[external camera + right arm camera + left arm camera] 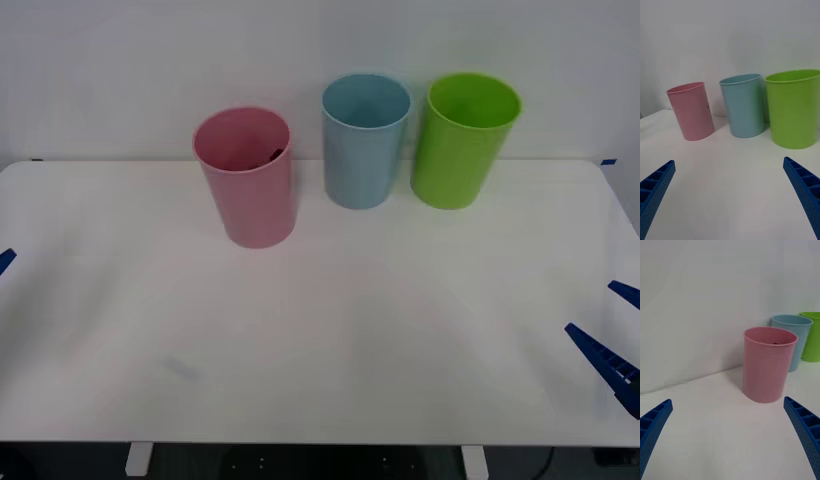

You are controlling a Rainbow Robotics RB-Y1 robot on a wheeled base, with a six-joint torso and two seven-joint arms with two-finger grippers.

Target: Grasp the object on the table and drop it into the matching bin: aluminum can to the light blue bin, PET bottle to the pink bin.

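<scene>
Front view: smooth tapered pink bin (247,180) on glossy white table (330,340); both ribbed blue jaws released.

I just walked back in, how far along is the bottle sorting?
Looks finished: a dark piece shows inside the pink bin, likely the bottle. Nothing in hand; the left claw and right claw sit open over the table. Seemingly nothing left.

A dark sliver inside the pink bin (245,175) — perhaps the bottle's cap (275,155) — is otherwise hidden by its wall.
</scene>
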